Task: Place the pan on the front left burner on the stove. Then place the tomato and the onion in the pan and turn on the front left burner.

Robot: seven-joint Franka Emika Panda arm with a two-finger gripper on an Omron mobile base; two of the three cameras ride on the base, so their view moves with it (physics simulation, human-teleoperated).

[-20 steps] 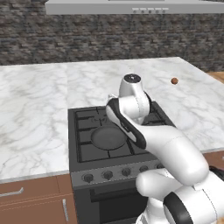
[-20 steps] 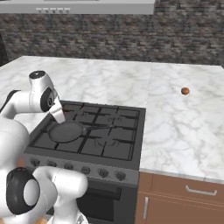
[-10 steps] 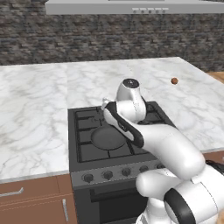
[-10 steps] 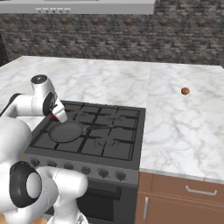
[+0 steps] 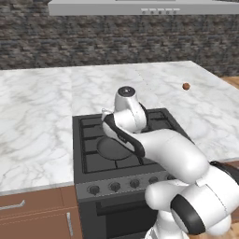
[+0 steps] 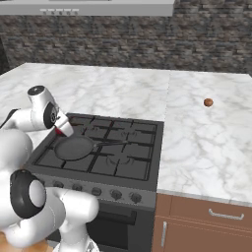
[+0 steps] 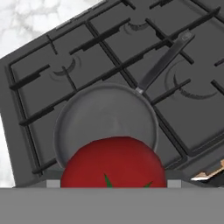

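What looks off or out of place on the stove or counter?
Nothing stands out. The pan sits flat on the front left burner, the tomato is at the gripper above it, and the onion lies alone on the counter.

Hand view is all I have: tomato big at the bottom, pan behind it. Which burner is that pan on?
Observer: The pan sits on the front left burner, handle pointing right.
Operator: Where is the onion?
Observer: The onion lies on the counter right of the stove, far from the pan.
Operator: Is the tomato down?
Observer: No, the gripper holds the tomato above the pan's rear left rim.
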